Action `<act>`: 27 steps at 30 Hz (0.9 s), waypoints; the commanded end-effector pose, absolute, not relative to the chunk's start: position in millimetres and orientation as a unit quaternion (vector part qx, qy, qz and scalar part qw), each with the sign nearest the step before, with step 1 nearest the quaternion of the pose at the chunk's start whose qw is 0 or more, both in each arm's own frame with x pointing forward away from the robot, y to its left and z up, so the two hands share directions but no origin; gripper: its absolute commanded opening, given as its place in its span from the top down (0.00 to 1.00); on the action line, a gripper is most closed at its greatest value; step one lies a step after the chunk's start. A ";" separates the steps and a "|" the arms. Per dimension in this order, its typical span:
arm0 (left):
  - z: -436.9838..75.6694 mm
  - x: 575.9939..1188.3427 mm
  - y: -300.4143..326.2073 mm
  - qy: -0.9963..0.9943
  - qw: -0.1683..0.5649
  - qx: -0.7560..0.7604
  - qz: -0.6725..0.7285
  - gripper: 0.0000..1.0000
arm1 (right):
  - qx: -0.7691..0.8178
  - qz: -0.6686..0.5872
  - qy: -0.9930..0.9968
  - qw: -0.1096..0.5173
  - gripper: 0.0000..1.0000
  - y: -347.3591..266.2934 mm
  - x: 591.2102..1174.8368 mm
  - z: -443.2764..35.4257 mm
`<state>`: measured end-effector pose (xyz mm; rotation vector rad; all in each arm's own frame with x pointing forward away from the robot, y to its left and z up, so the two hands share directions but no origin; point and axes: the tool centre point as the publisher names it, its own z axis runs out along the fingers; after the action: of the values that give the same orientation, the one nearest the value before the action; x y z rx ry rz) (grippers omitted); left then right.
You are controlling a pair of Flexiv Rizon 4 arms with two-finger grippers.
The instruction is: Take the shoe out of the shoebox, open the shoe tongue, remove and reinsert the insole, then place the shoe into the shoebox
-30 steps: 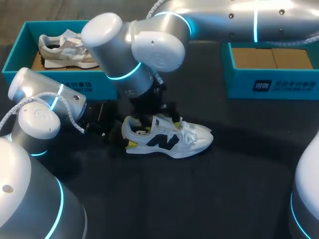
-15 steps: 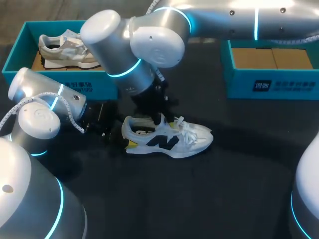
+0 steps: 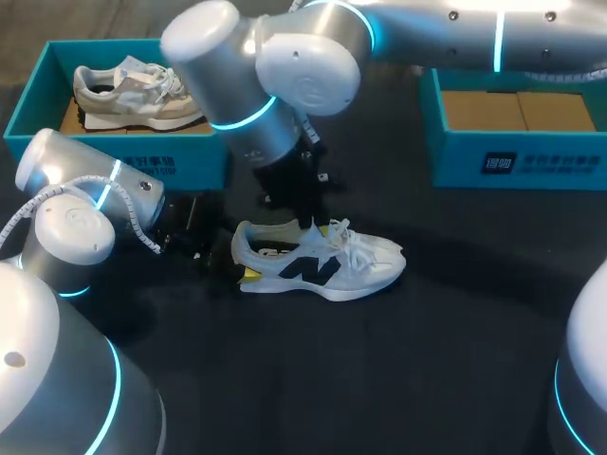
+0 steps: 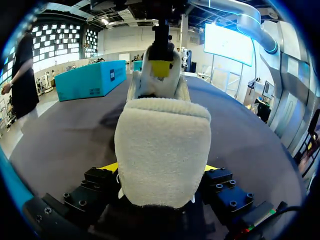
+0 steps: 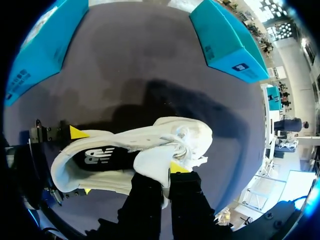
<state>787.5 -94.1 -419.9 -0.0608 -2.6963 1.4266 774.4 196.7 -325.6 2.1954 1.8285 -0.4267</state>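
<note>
While the left gripper [image 4: 160,168] clamps the firm heel [image 4: 162,132] of the shoe [image 3: 322,262], the right gripper [image 5: 167,176] pinches the soft tongue [image 5: 154,164], which should fold back easily.

Table [image 3: 408,379]: dark, matt top. Three items rest directly on it.

1. Shoe [image 3: 318,261]: white with a dark side mark, upright on its sole near the middle, toe pointing right.
2. Left box [image 3: 123,156]: teal, open-topped, at the far left.
3. Right box [image 3: 517,161]: teal, open-topped, at the far right.

The boxes stand well apart. The shoe sits nearer than both and touches neither.
</note>
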 end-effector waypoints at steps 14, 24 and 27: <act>-426.4 787.5 -95.5 -0.884 0.046 -0.020 0.465 1.00 | 0.930 -0.031 0.354 0.090 1.00 156.1 763.0 -322.9; -426.4 787.5 -95.5 -0.884 0.046 -0.020 0.465 1.00 | 0.941 -0.035 0.327 0.085 1.00 129.6 762.5 -330.9; -426.4 787.5 -95.5 -0.884 0.046 -0.020 0.465 1.00 | 0.943 -0.034 0.319 0.083 0.93 124.0 761.5 -336.4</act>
<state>787.5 -94.3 -419.9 -0.0607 -2.6963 1.4266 768.0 130.5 -330.9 2.4071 1.7592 -0.2604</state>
